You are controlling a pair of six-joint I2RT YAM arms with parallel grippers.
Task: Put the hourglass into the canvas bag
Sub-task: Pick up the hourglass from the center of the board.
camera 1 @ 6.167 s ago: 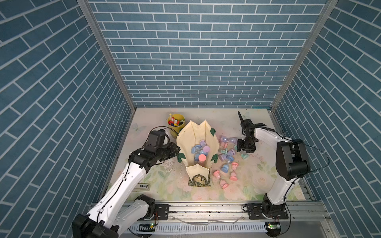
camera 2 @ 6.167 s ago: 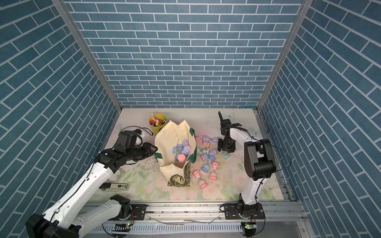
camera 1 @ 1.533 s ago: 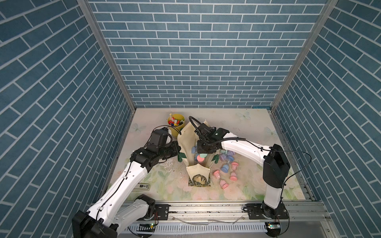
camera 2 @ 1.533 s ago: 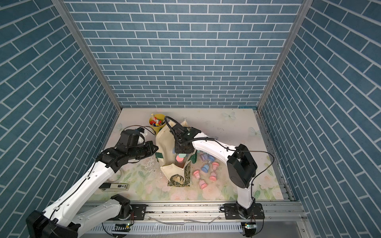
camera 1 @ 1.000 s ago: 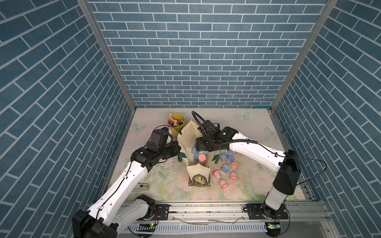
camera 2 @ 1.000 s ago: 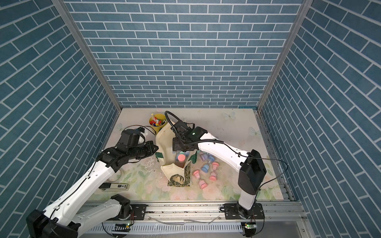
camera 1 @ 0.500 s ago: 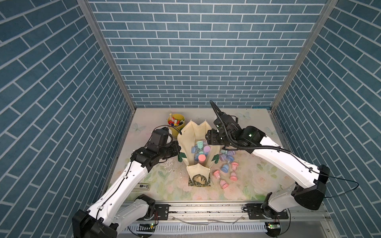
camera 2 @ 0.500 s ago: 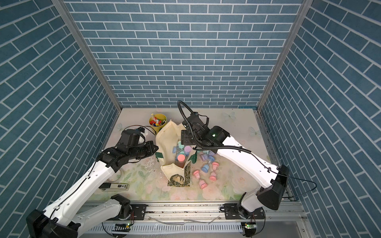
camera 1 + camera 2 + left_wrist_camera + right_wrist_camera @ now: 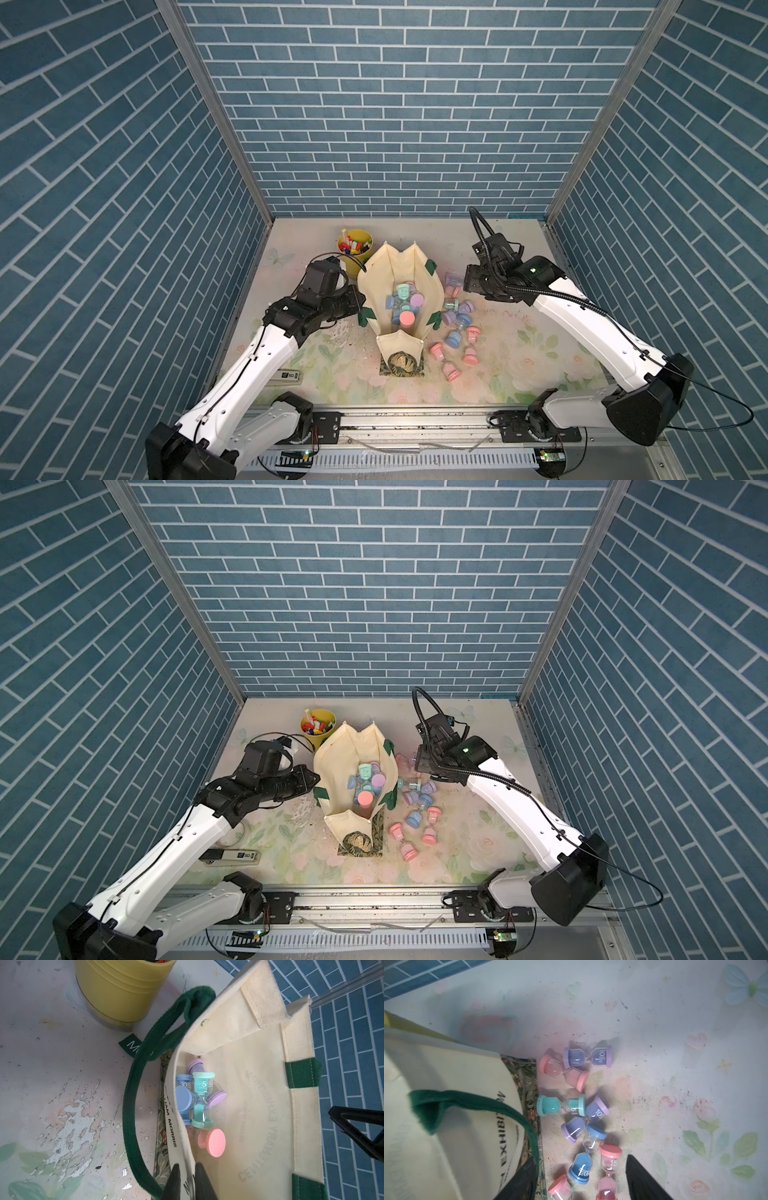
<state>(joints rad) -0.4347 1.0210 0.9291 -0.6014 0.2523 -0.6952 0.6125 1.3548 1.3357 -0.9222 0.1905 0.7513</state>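
Several hourglasses (image 9: 202, 1099) lie inside the canvas bag (image 9: 374, 291); more lie loose on the table (image 9: 519, 374) just beside it. Step in hand, as I judge it: fetching the next one. My right gripper (image 9: 580, 1158) hangs empty, jaws spread, over the loose hourglasses (image 9: 560, 1105). The next move calls for descending on one without nudging its neighbours. My left gripper (image 9: 187, 1184) straddles the bag's rim, fingers close together; I cannot tell whether they clamp it. Only the left wrist view shows the bag's contents closely. Only the right wrist view shows the numerals on the loose ones.
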